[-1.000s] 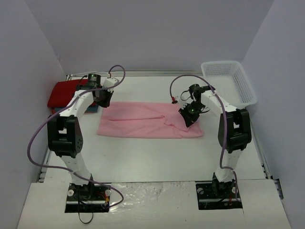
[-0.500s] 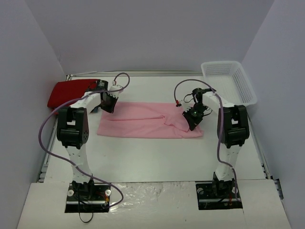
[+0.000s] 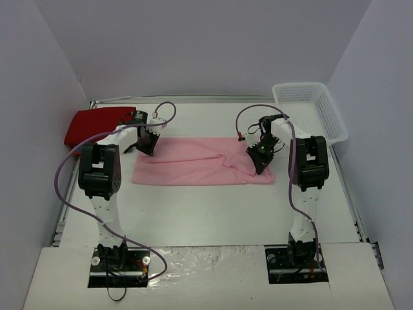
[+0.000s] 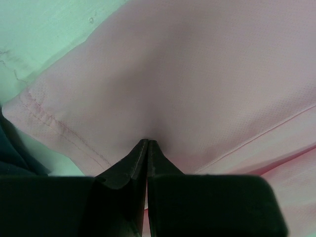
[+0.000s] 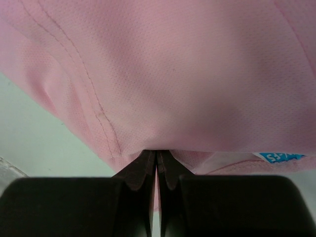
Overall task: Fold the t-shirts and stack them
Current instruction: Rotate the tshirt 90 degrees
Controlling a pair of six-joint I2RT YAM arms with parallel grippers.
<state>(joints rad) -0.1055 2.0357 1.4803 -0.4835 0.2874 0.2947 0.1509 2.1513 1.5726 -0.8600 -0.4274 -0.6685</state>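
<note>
At the far left of the table (image 3: 206, 206) lies the red shirt (image 3: 97, 121). Near it, on its right, is the left gripper (image 4: 147, 142). Its two fingers are squeezed tight together, and they touch the pink shirt (image 3: 193, 161) close to its far left corner. The cloth lies smooth under the tips. A stitched hem runs close by. A bit of dark blue-green cloth (image 4: 15, 158) peeks in at the left edge of the left wrist view.

The pink shirt lies in the middle of the table. It is spread out long from left to right, mostly flat, with some wrinkles toward its right end.

The right gripper (image 5: 156, 152) is at that right end. Its fingers are squeezed tight too, and they are at the edge of the pink shirt beside another line of stitching. A small blue tag (image 5: 279, 157) shows on the cloth near it.

In the far right corner stands a white basket (image 3: 310, 106), apart from the pink shirt.
</note>
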